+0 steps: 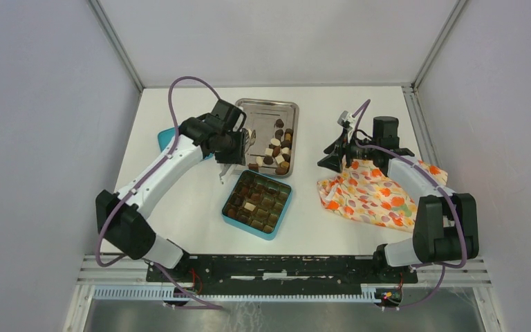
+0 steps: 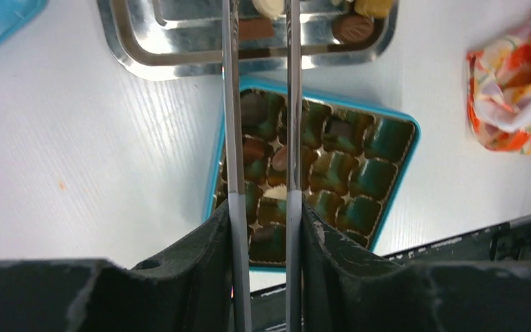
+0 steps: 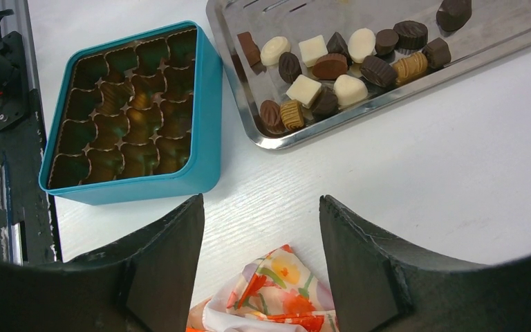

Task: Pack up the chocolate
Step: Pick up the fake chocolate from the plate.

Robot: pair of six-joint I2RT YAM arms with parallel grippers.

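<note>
Chocolate (image 1: 276, 149) pieces, dark, mid-brown and cream, lie heaped in the near right part of the steel tray (image 1: 266, 105). They show again in the right wrist view as chocolate (image 3: 332, 66) and in the left wrist view as chocolate (image 2: 352, 28). More pieces sit in cells of the teal box (image 1: 257, 203). My left gripper (image 1: 238, 145) (image 2: 263, 214) is shut on metal tongs (image 2: 294, 104), which reach over the box (image 2: 401, 124) to the tray (image 2: 145, 55). The tong tips are cut off, so I cannot tell if they hold a piece. My right gripper (image 1: 339, 155) (image 3: 261, 200) is open and holds nothing.
An orange floral cloth (image 1: 377, 194) (image 3: 276, 297) lies crumpled at the right, under my right gripper. A teal lid (image 1: 166, 138) (image 2: 0, 17) lies left of the tray, partly under the left arm. The box (image 3: 145, 187) stands just in front of the tray (image 3: 498, 28).
</note>
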